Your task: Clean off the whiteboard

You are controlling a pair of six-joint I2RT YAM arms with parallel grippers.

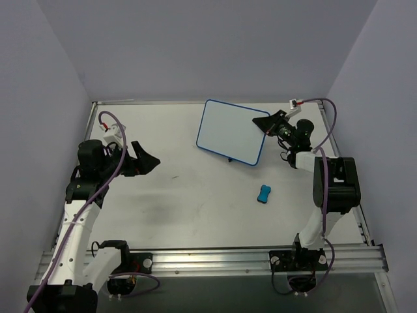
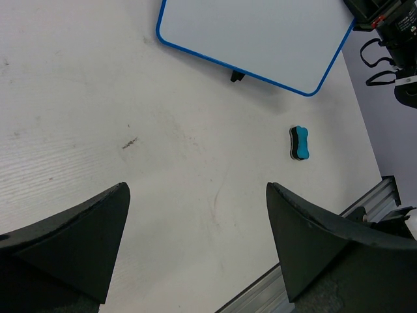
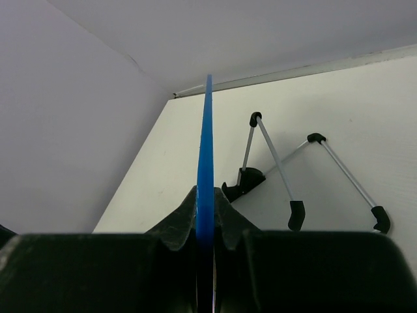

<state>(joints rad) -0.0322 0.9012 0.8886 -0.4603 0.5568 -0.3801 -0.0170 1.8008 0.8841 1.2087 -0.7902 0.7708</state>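
Observation:
The whiteboard (image 1: 229, 132) is a small white board with a blue rim, blank on its face, at the back right of the table. My right gripper (image 1: 266, 123) is shut on its right edge; in the right wrist view the blue rim (image 3: 206, 150) runs edge-on between the fingers. The board also shows in the left wrist view (image 2: 254, 36). A blue bone-shaped eraser (image 1: 264, 193) lies on the table in front of the board, also seen in the left wrist view (image 2: 300, 143). My left gripper (image 1: 147, 160) is open and empty over the left side of the table.
The board's wire stand legs with black feet (image 3: 296, 214) show behind it in the right wrist view. Grey walls close the table on the left, back and right. An aluminium rail (image 1: 215, 259) runs along the near edge.

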